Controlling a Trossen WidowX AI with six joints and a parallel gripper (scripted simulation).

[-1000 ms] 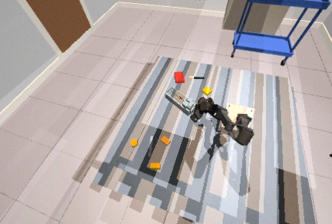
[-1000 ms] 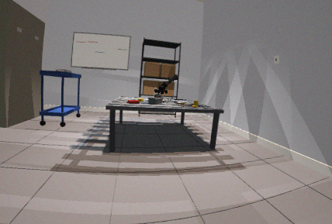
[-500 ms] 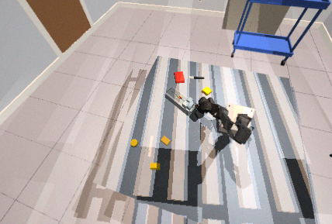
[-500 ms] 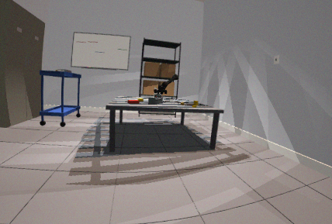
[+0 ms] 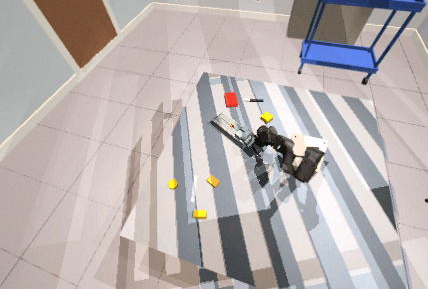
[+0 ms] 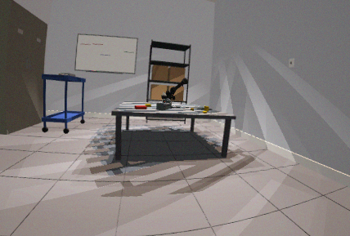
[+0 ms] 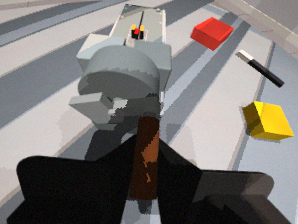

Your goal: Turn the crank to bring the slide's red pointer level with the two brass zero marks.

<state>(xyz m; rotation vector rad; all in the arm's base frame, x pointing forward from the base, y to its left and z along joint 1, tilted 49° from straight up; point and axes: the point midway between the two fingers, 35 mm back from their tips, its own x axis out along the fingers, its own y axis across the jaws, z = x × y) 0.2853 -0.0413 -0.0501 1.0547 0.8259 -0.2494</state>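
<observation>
The grey crank machine [image 5: 244,135] [image 6: 163,106] [image 7: 120,67] has a long slide track reaching away from its rounded housing. The red pointer [image 7: 136,31] sits between the two brass marks [image 7: 133,27] [image 7: 142,28], at or very near their level; exact alignment cannot be told. The pointer also shows as a tiny red spot [image 5: 232,125] in the top view. A grey crank arm [image 7: 90,106] shows in front of the housing. My gripper [image 7: 144,157] is shut on the brown crank handle [image 7: 145,140], its black fingers on both sides. The handle is hidden in the top and exterior views.
A red block [image 5: 231,99] [image 6: 141,107] [image 7: 212,33], a black-and-white marker [image 5: 255,100] [image 7: 264,71] and a yellow block [image 5: 266,117] [image 7: 269,120] lie right of the machine in the wrist view. Several yellow-orange pieces lie elsewhere on the striped table. A blue cart [image 5: 340,57] [image 6: 63,116] stands beyond.
</observation>
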